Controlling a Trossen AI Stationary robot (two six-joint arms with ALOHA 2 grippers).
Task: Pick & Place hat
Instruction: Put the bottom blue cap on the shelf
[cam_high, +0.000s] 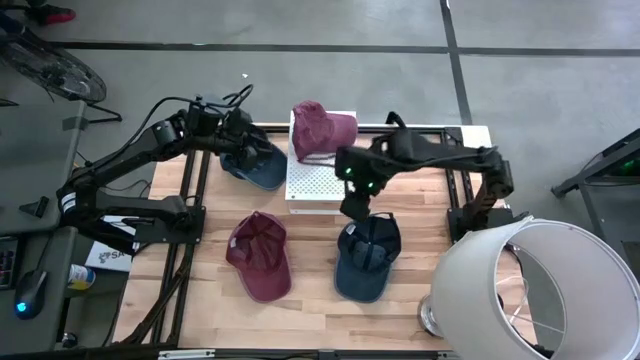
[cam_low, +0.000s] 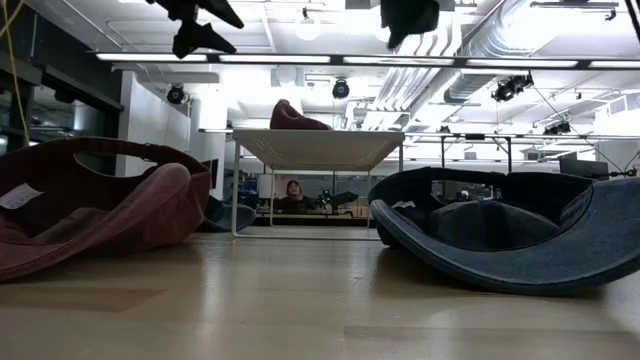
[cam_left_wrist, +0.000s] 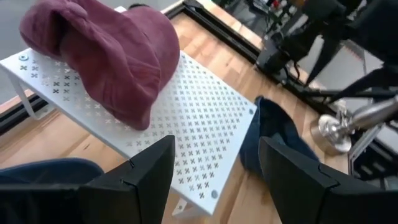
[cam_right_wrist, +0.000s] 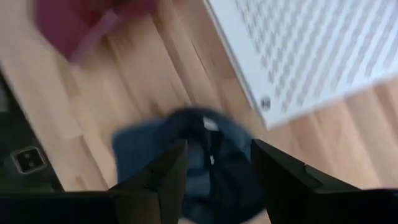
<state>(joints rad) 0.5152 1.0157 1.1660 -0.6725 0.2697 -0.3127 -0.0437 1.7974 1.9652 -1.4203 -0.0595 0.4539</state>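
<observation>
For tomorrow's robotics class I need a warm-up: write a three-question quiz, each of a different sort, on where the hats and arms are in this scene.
1. True or false: a maroon hat lies on the white perforated stand.
2. How many hats are in the high view? A) two B) three C) four
3. Fill in: the right gripper hovers over the ____ hat lying upside down on the table.

Key: 1 true. 2 C: the other two are a maroon hat on the table and a navy hat under the left gripper. 3 navy.

Bare wooden table (cam_high: 310, 255) lies between the maroon cap (cam_high: 260, 255) and blue cap (cam_high: 366, 258).
</observation>
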